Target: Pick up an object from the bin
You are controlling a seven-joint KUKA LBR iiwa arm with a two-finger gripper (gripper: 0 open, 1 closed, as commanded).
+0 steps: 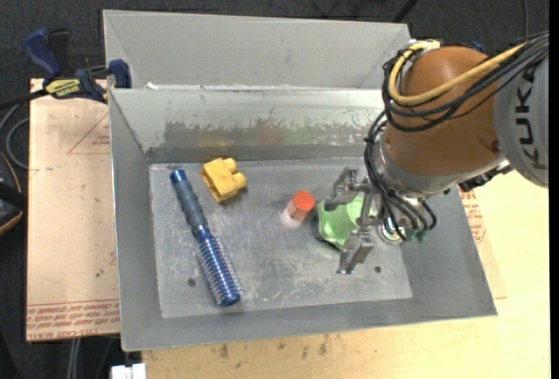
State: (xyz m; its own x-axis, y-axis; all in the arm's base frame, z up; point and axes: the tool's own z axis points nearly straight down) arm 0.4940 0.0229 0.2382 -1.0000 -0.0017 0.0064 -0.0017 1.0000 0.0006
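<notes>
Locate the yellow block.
Camera view, left half of the bin, near the back wall: the yellow block lies just right of the handle end of the blue brush.

Light is falling from overhead, even and moderately bright, across the grey bin. Shadows are lying short and soft: a thin one is hugging the blue brush, and another is sitting close beside the yellow block. The bin's back wall is carrying a dull, smeared reflection along its foot, without hard glare. The orange cover on the arm is taking a broad, soft highlight on its crown and is shading the gripper beneath it. The ground beyond the bin's far rim is reading dark.
</notes>
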